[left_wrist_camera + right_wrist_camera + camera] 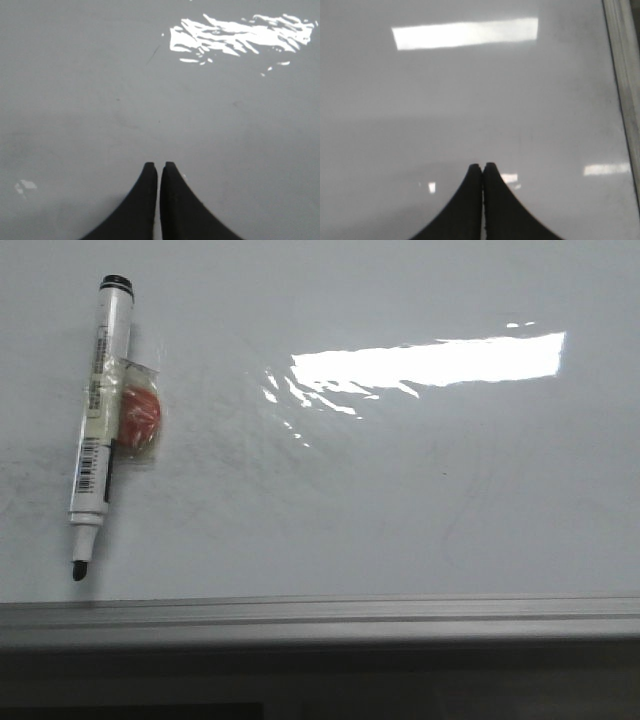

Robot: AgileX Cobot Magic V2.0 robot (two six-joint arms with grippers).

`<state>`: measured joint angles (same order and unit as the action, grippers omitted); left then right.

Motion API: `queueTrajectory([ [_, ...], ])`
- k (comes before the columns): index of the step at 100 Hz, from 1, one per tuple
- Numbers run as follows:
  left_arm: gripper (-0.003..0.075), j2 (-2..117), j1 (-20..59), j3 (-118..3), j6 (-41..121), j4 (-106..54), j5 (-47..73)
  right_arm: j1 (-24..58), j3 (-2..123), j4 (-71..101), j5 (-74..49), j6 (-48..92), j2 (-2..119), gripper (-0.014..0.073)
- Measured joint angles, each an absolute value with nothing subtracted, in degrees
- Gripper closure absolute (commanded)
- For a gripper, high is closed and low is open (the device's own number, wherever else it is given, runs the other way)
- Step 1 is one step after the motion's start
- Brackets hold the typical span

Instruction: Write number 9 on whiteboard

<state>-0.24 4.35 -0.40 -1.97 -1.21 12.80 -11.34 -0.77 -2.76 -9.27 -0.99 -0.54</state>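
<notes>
The whiteboard (400,500) is glossy white with faint grey smudges and a bright glare patch; its grey metal frame (320,615) runs along the near side. No number 9 shows on it. A white marker (100,410) with an uncapped black tip lies on the board at the left, tip toward the frame, with an orange-red round piece (140,412) taped to its side. My left gripper (160,165) is shut and empty above bare board. My right gripper (483,165) is shut and empty above bare board near the frame edge (625,80). Neither gripper shows in the front view.
A dark gap lies below the frame (320,680) at the near side. Faint old marks (152,55) show on the board near the glare.
</notes>
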Motion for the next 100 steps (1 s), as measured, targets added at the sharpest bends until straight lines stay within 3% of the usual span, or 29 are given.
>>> queueTrajectory([
  [20,0.0741,-0.24,4.35,-0.40,-1.97,-2.17,9.74,-11.34,-0.77,2.58,-2.37,-0.99,-0.54,0.0657],
  [41,0.0741,-0.24,4.35,-0.53,-1.97,-3.27,8.97,-9.58,0.05,8.96,-9.24,-1.10,-0.54,0.0657],
  [65,0.0741,0.00,4.35,-5.72,-1.97,-3.39,15.37,-2.17,5.45,9.45,-14.28,0.30,2.55,0.0657],
  [100,0.0720,2.33,4.35,-11.22,-1.97,-7.15,15.51,10.75,13.87,9.45,-18.63,2.43,12.23,0.0657],
])
